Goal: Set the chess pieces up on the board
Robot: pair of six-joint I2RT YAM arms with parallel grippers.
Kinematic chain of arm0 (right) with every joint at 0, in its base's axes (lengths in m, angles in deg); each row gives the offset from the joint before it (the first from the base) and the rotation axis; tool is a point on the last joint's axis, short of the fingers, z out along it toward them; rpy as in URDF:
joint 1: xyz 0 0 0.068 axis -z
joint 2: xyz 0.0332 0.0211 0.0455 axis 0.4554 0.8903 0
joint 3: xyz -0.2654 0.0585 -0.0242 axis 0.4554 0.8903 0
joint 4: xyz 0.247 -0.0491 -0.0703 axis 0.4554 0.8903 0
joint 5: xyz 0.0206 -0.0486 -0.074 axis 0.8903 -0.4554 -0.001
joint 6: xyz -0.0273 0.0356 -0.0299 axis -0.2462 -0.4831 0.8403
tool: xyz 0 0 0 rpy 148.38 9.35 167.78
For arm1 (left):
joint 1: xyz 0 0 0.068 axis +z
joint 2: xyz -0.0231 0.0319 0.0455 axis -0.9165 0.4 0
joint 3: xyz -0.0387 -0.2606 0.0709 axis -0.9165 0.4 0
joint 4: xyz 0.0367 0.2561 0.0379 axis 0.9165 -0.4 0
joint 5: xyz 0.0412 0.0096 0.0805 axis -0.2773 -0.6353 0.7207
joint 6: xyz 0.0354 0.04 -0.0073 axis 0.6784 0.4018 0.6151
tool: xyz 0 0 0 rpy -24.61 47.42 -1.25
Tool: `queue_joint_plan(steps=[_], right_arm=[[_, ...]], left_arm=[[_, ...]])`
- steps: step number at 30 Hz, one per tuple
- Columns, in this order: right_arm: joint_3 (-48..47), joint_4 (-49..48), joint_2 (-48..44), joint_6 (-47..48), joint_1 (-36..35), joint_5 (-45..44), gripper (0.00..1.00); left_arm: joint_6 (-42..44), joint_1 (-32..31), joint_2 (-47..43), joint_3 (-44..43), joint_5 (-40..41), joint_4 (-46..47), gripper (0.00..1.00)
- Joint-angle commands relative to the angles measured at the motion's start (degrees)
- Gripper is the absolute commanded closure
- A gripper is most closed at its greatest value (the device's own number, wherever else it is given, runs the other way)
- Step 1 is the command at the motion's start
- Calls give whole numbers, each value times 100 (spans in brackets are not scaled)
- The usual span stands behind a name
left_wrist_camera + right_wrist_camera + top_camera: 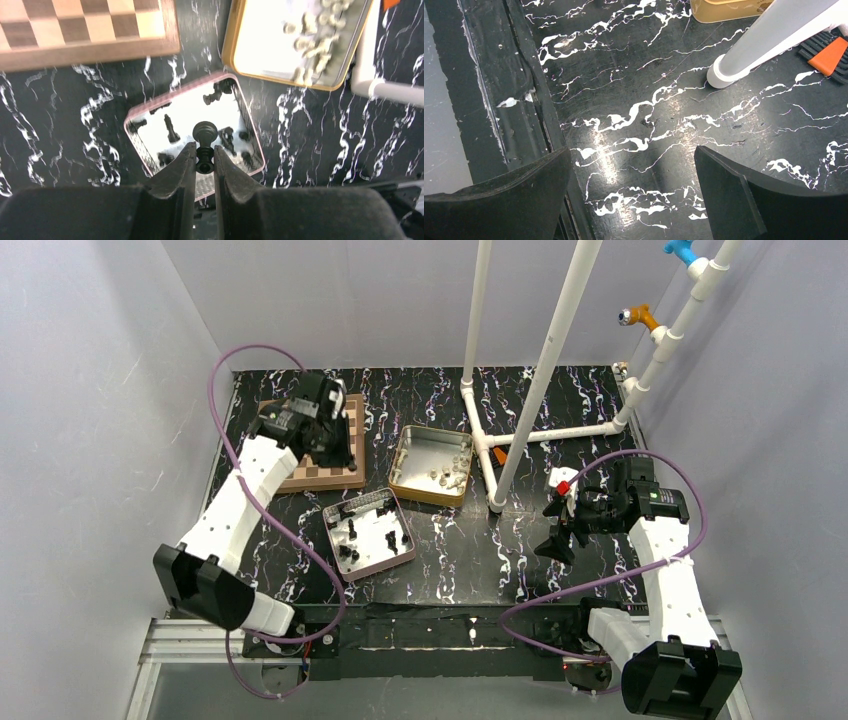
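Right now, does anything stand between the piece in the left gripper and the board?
Nothing visible does. The left gripper is shut on a black chess piece, and the squares of the board that show are bare.

Black chess pieces sit in a pink-rimmed tin (one held in the left tool) beside the checkered board.

Black, white-veined table carries the board at far left; a pink-rimmed tin near it, toward the front; a gold-rimmed tin at centre; a white pipe frame standing just right of that tin; an orange-handled item beside the pipe.
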Motion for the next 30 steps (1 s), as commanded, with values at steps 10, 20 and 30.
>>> queue_joint_plan(steps=[10, 20, 30], right_arm=[[-22, -1083, 284, -491, -17, 291, 0], [100, -1243, 421, -596, -20, 255, 0], [-11, -1174, 729, -453, -19, 197, 0]], left_arm=[[438, 468, 1636, -1452, 49, 53, 100], [1015, 950, 1599, -480, 600, 588, 100], [645, 1998, 1277, 253, 365, 956, 100]])
